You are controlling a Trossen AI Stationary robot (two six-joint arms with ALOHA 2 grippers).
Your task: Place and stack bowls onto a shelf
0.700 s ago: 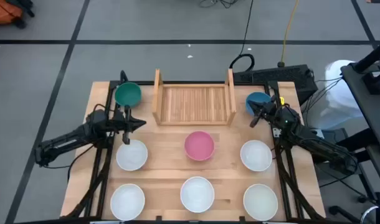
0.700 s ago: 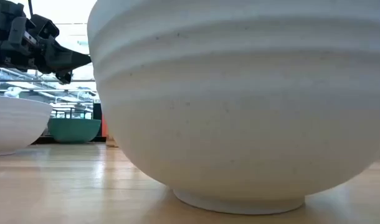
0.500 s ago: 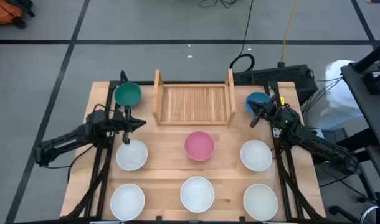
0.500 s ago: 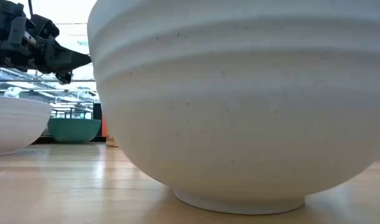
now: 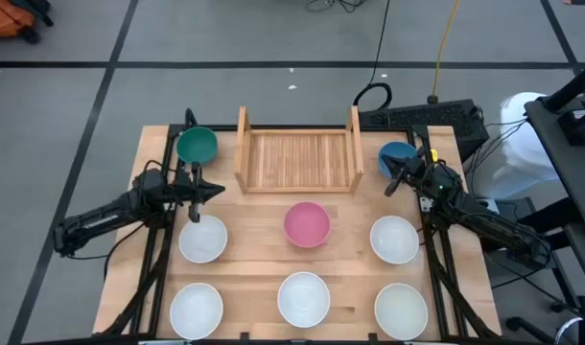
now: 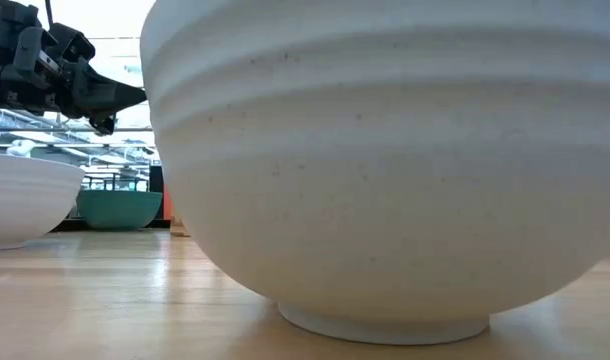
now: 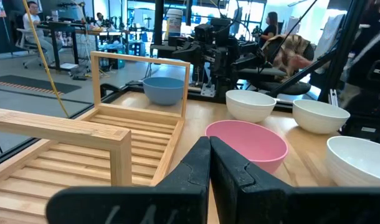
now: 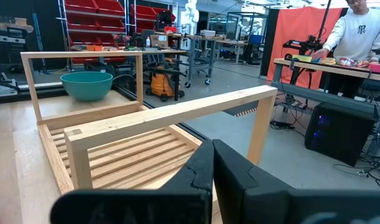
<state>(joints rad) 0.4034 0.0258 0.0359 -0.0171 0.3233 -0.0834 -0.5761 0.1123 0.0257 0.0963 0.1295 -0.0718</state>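
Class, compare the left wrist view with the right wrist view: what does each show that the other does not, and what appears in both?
Only the left wrist view shows the pink bowl, the blue bowl beyond the rack, three white bowls and the other arm. Only the right wrist view shows the teal green bowl, seen through a side board's frame. Both show the empty wooden shelf with its slatted base, and each arm's own gripper, left gripper and right gripper, shut in the foreground.

Both pincers [image 5: 214, 189] [image 5: 392, 182] closed, raised.
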